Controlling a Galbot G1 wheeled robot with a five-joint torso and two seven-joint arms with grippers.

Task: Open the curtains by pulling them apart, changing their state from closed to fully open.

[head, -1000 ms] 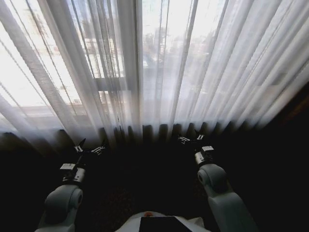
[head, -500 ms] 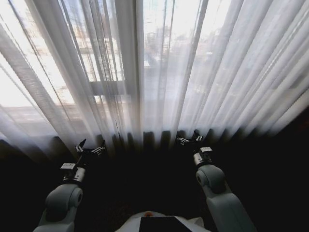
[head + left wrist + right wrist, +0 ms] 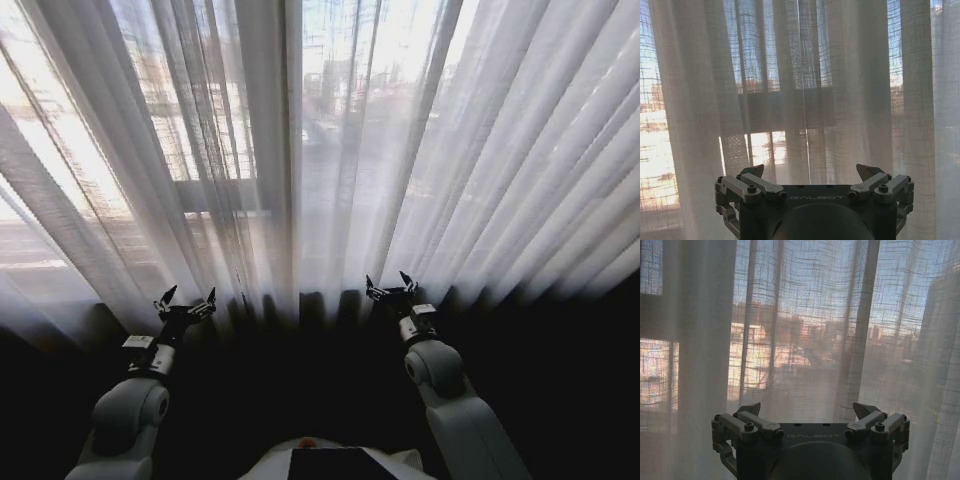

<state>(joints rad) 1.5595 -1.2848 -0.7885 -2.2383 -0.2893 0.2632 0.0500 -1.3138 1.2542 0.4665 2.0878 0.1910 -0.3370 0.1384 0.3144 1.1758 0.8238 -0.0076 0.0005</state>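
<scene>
Sheer white pleated curtains (image 3: 330,150) hang drawn together ahead of me, daylight glowing through. My left gripper (image 3: 185,300) and right gripper (image 3: 390,287) hover spread near their hem.

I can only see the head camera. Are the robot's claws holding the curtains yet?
Observer: No. The left wrist view shows the left gripper with its jaws wide open and nothing between them; the curtains hang just ahead.
Operator: And the other claw?
Observer: The right gripper is open too, with sheer fabric hanging in front of it, not pinched.
Operator: Is there a gap in the middle?
Observer: Not that I can see. In the left wrist view, pleats overlap in front of the dark window frame bar, so they look closed.
Operator: What's outside?
Observer: Through the weave in the right wrist view, blurry buildings show under a pale sky.
</scene>
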